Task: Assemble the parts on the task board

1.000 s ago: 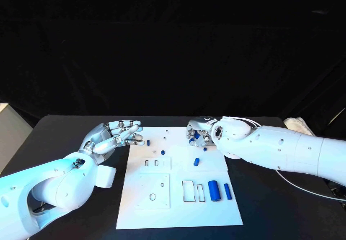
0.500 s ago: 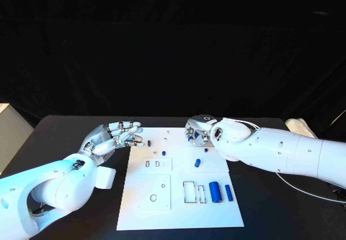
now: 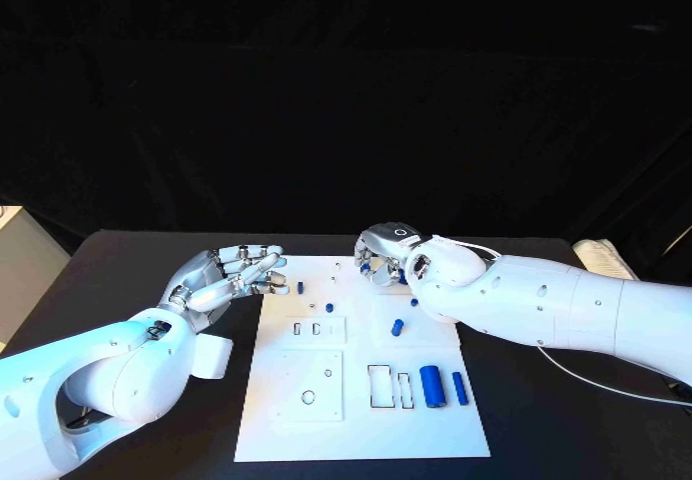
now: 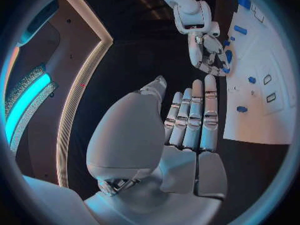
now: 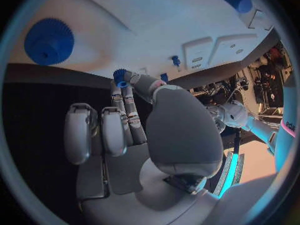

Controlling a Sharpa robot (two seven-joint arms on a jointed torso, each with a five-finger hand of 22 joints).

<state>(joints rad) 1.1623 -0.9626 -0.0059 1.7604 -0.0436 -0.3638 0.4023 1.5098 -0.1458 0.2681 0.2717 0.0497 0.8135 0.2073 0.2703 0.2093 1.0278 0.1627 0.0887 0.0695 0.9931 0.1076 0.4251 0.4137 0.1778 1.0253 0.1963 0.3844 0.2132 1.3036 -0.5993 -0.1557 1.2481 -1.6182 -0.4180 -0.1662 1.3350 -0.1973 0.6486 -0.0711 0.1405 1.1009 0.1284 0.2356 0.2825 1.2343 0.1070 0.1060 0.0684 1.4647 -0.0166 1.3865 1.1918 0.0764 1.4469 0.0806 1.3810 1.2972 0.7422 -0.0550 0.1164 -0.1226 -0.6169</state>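
Observation:
The white task board (image 3: 361, 400) lies in the middle of the black table. Blue parts lie on it: a thick cylinder (image 3: 431, 384), a slimmer bar (image 3: 459, 387), a short piece (image 3: 397, 326) and small pegs (image 3: 300, 287) near the far edge. My right hand (image 3: 382, 260) hovers over the board's far edge and pinches a small blue part (image 5: 120, 76) at its fingertips. A blue gear (image 5: 50, 41) sits on the board beside that hand. My left hand (image 3: 231, 275) is held just left of the board, fingers straight and close together, holding nothing.
Empty cut-outs (image 3: 387, 385) mark the board's near half. A white object (image 3: 599, 255) lies at the table's far right corner, and a pale block (image 3: 15, 265) stands beyond the left edge. A cable (image 3: 606, 375) trails under my right arm.
My right hand has shifted a little left and toward the board's far edge, still with the small blue part. The left hand has stayed in place.

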